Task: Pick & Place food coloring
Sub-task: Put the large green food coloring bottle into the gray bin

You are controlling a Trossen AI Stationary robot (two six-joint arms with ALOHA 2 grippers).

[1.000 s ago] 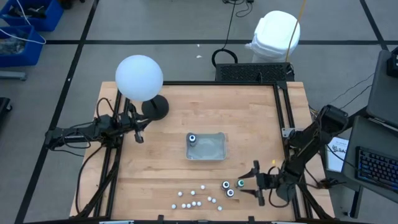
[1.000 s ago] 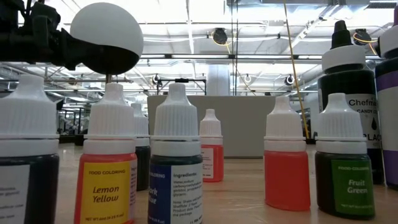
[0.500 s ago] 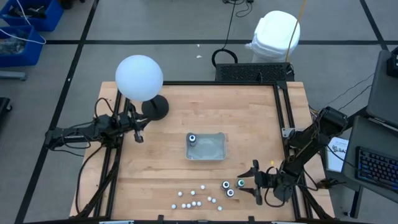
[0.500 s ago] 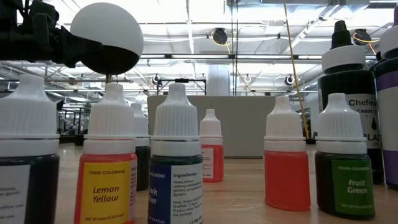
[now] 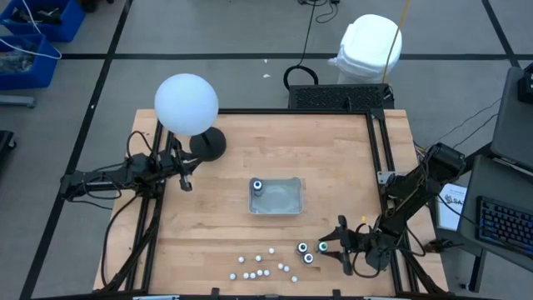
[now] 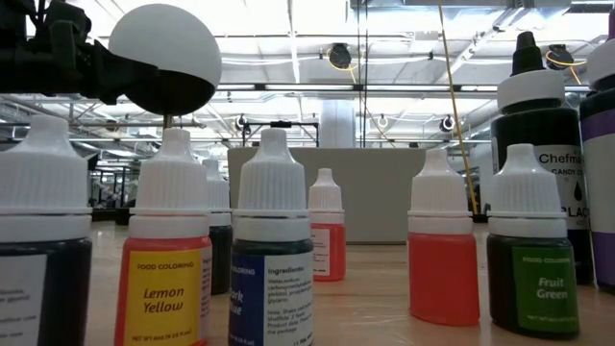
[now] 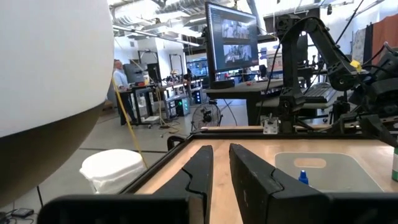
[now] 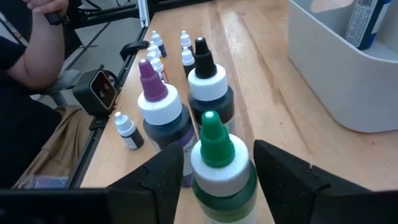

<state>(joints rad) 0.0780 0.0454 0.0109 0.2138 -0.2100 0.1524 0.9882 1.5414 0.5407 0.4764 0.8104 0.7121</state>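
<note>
From above, the wooden bench (image 5: 225, 208) carries a clear plastic tray (image 5: 277, 197) near its middle, with one dark bottle (image 5: 258, 185) standing in the tray's far left corner; along the near edge lies a scatter of small white-capped bottles (image 5: 260, 267), and just to their right stand three larger bottles (image 5: 311, 250) close together; the right gripper (image 5: 341, 246) lies low by the near right corner, its fingers spread on either side of the rightmost of those three, not visibly pressing it; the left gripper (image 5: 186, 179) waits near the far left corner, beside a white globe lamp (image 5: 186, 103) on a dark base.

At bench height, the small bottles stand in a loose row close to the lens: one labelled Lemon Yellow (image 6: 170, 255), a dark blue one (image 6: 272, 252), two reddish ones (image 6: 443, 240), a Fruit Green one (image 6: 531, 245); a taller black bottle (image 6: 534, 115) rises behind at the right; the lamp globe (image 6: 165, 58) hangs over the left.

Past the left arm's own fingers (image 7: 199, 171), which stand nearly together with a thin gap and nothing between them, the tray (image 7: 323, 169) shows with a blue tip (image 7: 302, 177) inside.

Past the right arm's fingers (image 8: 283, 171), a green-capped bottle (image 8: 219, 165) stands between the jaws with gaps on both sides; behind it are a purple-capped bottle (image 8: 160, 118) and a black-capped bottle (image 8: 208, 84); a person's sleeve (image 8: 25, 68) shows beyond the bench edge.
</note>
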